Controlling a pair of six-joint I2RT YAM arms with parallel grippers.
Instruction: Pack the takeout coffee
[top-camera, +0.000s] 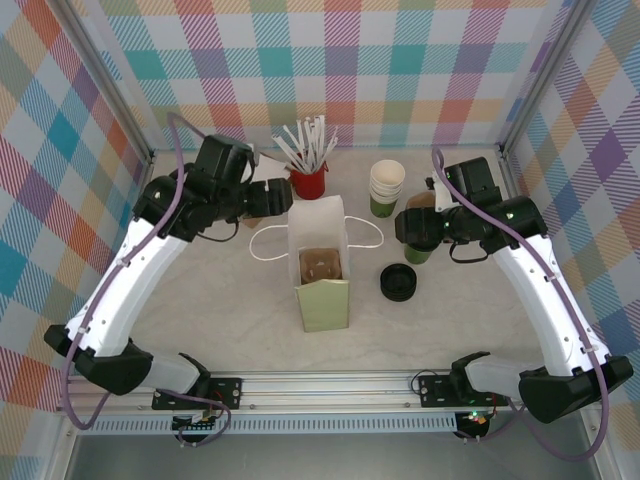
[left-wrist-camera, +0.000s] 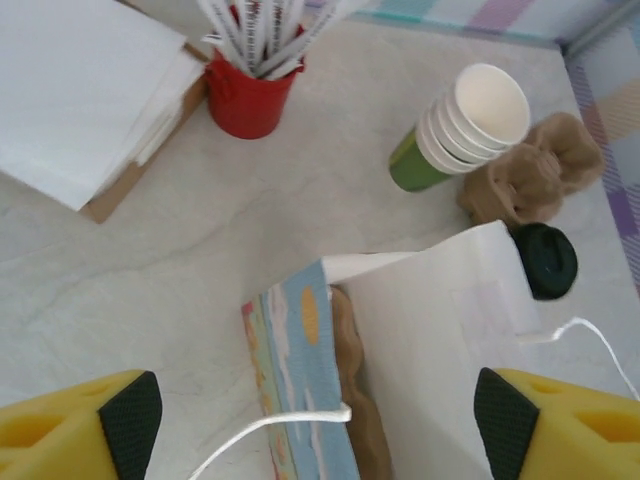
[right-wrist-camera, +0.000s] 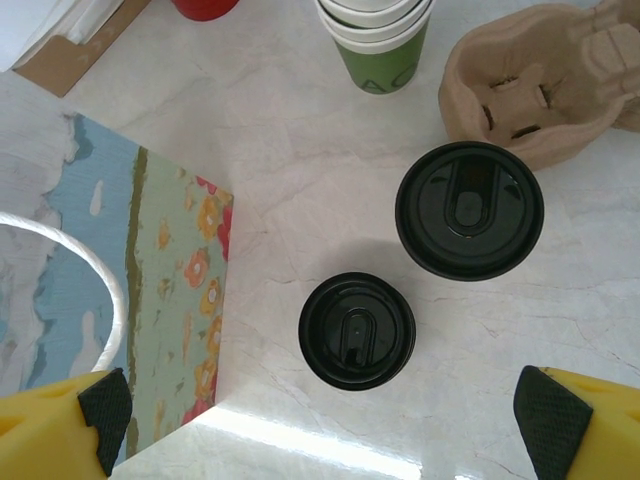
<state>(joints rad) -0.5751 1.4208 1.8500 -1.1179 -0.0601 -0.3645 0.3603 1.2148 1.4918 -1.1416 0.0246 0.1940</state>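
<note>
- Top external view: the paper bag (top-camera: 325, 300) is standing open in the middle of the desk (top-camera: 240, 310), with a brown cup carrier (top-camera: 322, 266) sitting inside it. The takeout coffee (top-camera: 420, 254) is standing on the desk to the bag's right, just under the right fingers (top-camera: 415, 231), which are hanging spread and gripping nothing. A loose black lid (top-camera: 397, 283) is lying just beside the cup, towards the bag. The left fingers (top-camera: 267, 200) are hovering by the bag's far left corner, near the red straw bucket (top-camera: 308, 183).
- Left wrist view: your left fingers (left-wrist-camera: 125, 420) are standing wide apart, released, above the bag's mouth. A white cord handle (left-wrist-camera: 270, 425) is running across the gap between them. If you are pulling away carelessly, that cord could catch on a finger and drag the light bag over.
- Right wrist view: your right fingers (right-wrist-camera: 550, 425) are spread wide over two black tops.
  - The larger one (right-wrist-camera: 469, 208), near the spare carrier (right-wrist-camera: 545, 90), is probably the lidded coffee.
  - The smaller one (right-wrist-camera: 357, 330), nearer the bag, is probably the loose lid.
  - Closing on the wrong one is looking like the likeliest slip.
  - Squeezing the paper wall too hard could pop the lid and spill the coffee.
  - Lowering off-centre could miss the carrier's slot or knock the bag's rim.
</note>
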